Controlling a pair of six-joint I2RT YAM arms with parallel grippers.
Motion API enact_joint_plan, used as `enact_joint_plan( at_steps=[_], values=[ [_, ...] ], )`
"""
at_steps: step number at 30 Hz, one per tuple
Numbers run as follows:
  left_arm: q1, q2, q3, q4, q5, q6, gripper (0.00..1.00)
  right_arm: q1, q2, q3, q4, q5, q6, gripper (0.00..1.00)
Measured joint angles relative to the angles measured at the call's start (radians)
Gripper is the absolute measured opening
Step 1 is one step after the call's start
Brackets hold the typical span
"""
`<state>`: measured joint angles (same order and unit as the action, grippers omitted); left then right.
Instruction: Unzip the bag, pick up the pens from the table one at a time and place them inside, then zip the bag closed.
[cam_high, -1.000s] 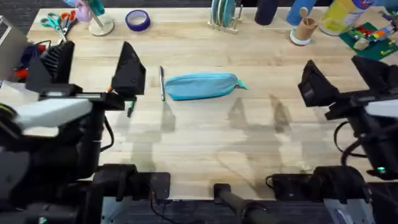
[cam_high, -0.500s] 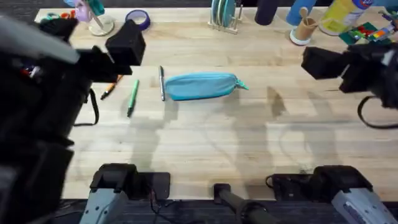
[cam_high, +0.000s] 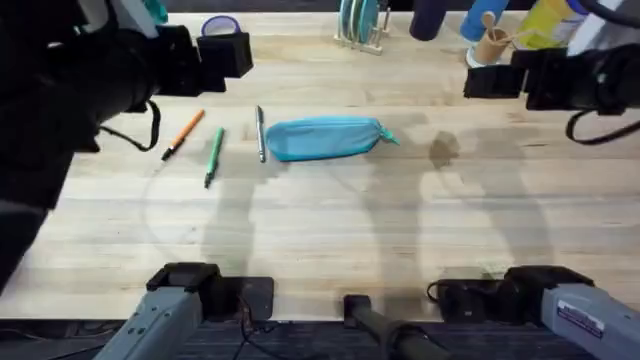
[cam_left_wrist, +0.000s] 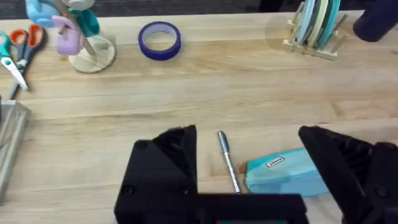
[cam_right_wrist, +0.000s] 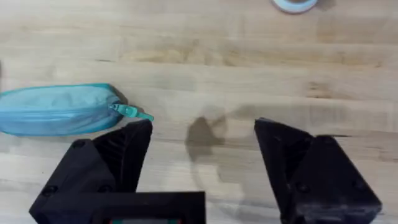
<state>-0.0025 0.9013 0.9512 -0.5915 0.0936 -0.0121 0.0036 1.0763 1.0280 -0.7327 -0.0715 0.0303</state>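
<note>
The light blue bag (cam_high: 325, 138) lies zipped shut at the middle of the table (cam_high: 330, 230), its zipper pull (cam_right_wrist: 130, 112) at its right end. A dark grey pen (cam_high: 260, 133) lies against the bag's left end. The green pen (cam_high: 213, 156) and the orange pen (cam_high: 183, 134) rest further left. My left gripper (cam_high: 228, 55) hangs open above the table's far left, with the grey pen (cam_left_wrist: 228, 162) and the bag (cam_left_wrist: 286, 175) between its fingers in the left wrist view. My right gripper (cam_high: 482, 80) is open and empty, high at the far right, and the bag (cam_right_wrist: 59, 110) lies off to one side of it.
Along the far edge stand a purple tape roll (cam_high: 221, 27), a plate rack (cam_high: 360, 22), a dark bottle (cam_high: 428, 15) and a wooden cup (cam_high: 488, 45). Scissors (cam_left_wrist: 18, 46) lie at the far left corner. Bare wood lies in front of the bag.
Both arms have swung toward the far side of the table. The left arm moved off the orange and green pens, which now show fully. Bag and pens have not moved.
</note>
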Motion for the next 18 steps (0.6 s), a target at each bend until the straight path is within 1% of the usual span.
enact_joint_plan(
  at_steps=[2, 5, 10, 18],
  values=[
    [0.0, 0.022, 0.004, -0.007, 0.014, 0.0, 0.993, 0.0, 0.032, 0.008, -0.007, 0.0, 0.0, 0.996],
    [0.0, 0.054, 0.004, -0.047, 0.035, 0.0, 0.993, 0.0, 0.063, 0.01, -0.023, 0.0, 0.0, 0.996],
    [0.0, 0.101, 0.004, -0.11, 0.051, 0.0, 0.993, 0.0, 0.075, 0.01, -0.027, 0.0, 0.0, 0.997],
    [0.0, 0.114, 0.004, -0.127, 0.068, 0.0, 0.993, 0.0, 0.075, 0.011, -0.027, 0.0, 0.0, 0.997]
  ],
)
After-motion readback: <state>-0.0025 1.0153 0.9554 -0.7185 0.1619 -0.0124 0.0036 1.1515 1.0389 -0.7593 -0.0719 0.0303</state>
